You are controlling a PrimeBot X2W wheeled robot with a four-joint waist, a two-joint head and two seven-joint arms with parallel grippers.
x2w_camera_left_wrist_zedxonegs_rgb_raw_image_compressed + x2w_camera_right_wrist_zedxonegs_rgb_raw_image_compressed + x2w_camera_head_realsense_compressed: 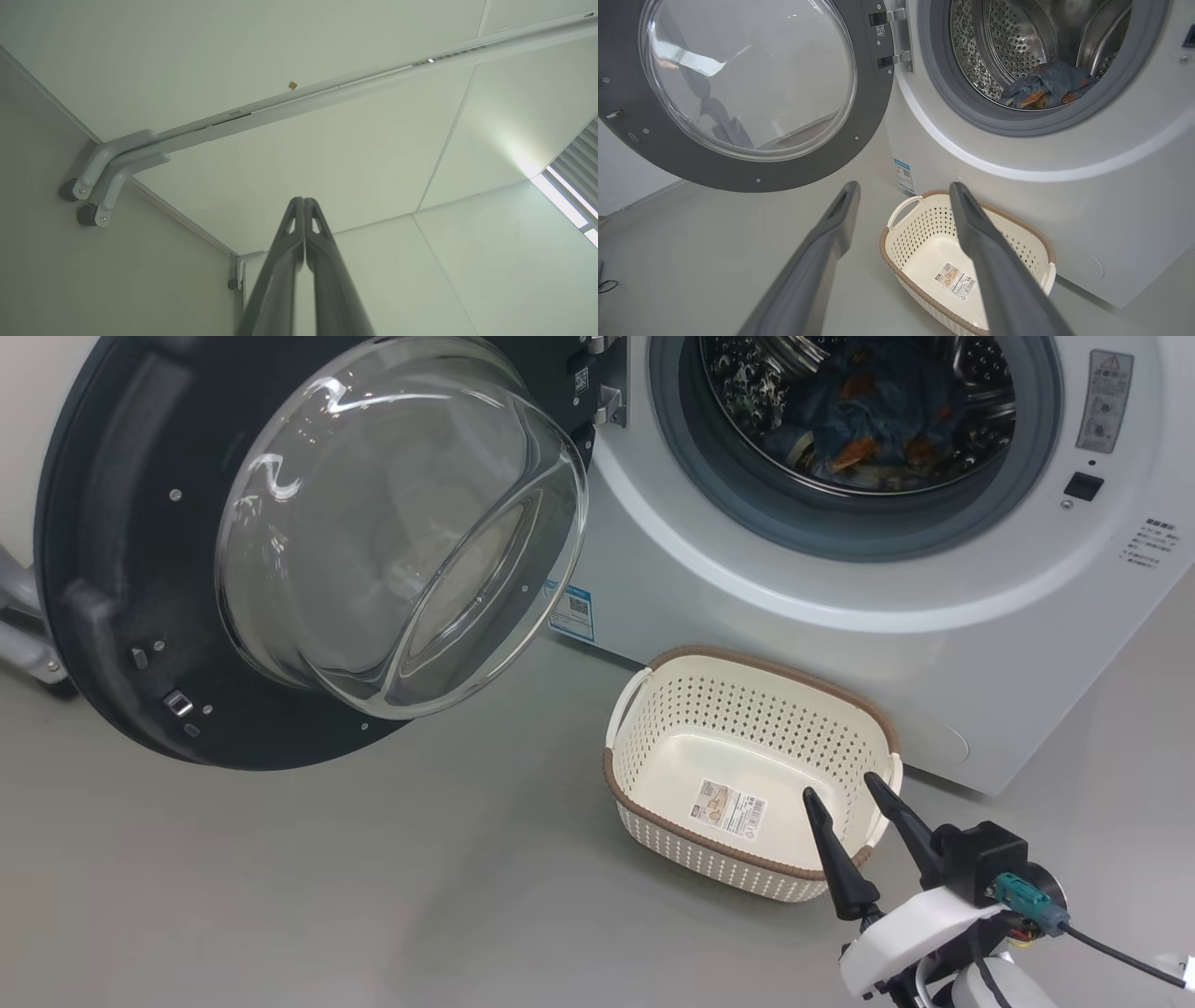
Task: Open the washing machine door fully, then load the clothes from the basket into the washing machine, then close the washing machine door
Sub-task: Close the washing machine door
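White front-loader, one item: washing machine (840, 644), drum opening at 1 o'clock in the head view.

- Washing machine door (392, 523): swung wide to 9 o'clock of the opening, glass dome facing out, hung on the metal hinge (607, 406).
- Clothes (868, 415): blue heap with orange print, lying low in the steel drum, inside the grey gasket (840, 532).
- Basket (747, 719): on the floor (373, 877) at 6 o'clock of the opening, just beside the machine front. No garments in it, only a barcode sticker (728, 807).
- Right gripper (838, 786): at 5 o'clock, fingers spread wide, holding nothing, tips over the basket's near rim.
- Left gripper (303, 201): fingers pressed together on nothing, aimed at pale panels.

Judged stage: loading looks done and closing is what is left.

Hazards:
- The basket and the right gripper stand near the door's return path. Whether the door's lower edge clears the rim cannot be told.
- A push on the smooth dome may slip. The black rim looks like the surer contact.
- A loose fold creeping onto the gasket would stop the latch.

Surroundings: blue label (571, 611) at the machine's lower corner and a grey castored leg (23, 644) at 9 o'clock, behind the door.
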